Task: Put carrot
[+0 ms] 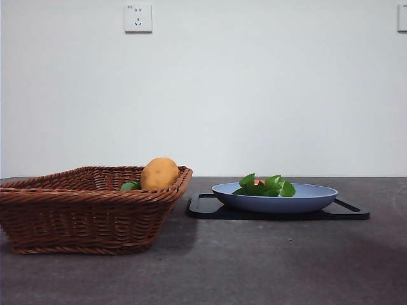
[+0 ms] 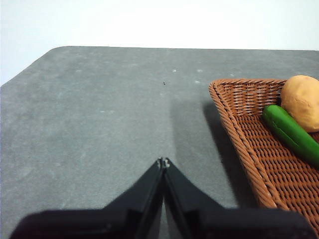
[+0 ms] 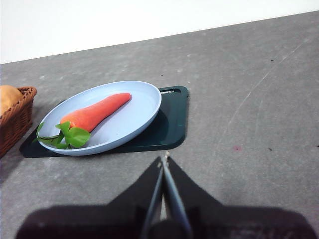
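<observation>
A dark grey table (image 1: 254,267) is seen in front of a plain white wall (image 1: 254,95), on which a white socket (image 1: 138,18) is mounted high up.

On one side of the table a brown woven basket (image 1: 76,213) is placed. Inside it a round yellow-orange potato (image 1: 159,173) is seen against the far rim, and a smooth green vegetable (image 2: 291,133) is laid just beside it, touching or nearly touching it. In the front view only a small green tip of that vegetable (image 1: 130,186) is visible above the basket rim.

Beside the basket, a black tray (image 1: 346,213) is set flat on the table, and a pale blue plate (image 1: 311,197) is rested on it. The carrot (image 3: 94,113) is laid on the plate: its orange body is stretched across the middle, and its bright green leaves (image 3: 67,137) are spread over the plate rim nearest the basket. From the front view mostly the leaves are shown, with only a speck of orange above them.

The left gripper (image 2: 163,161) is held above bare table beside the basket, its jaws closed together with nothing between them. The right gripper (image 3: 163,160) is held above bare table near the tray, apart from the plate, its jaws likewise closed and empty.
</observation>
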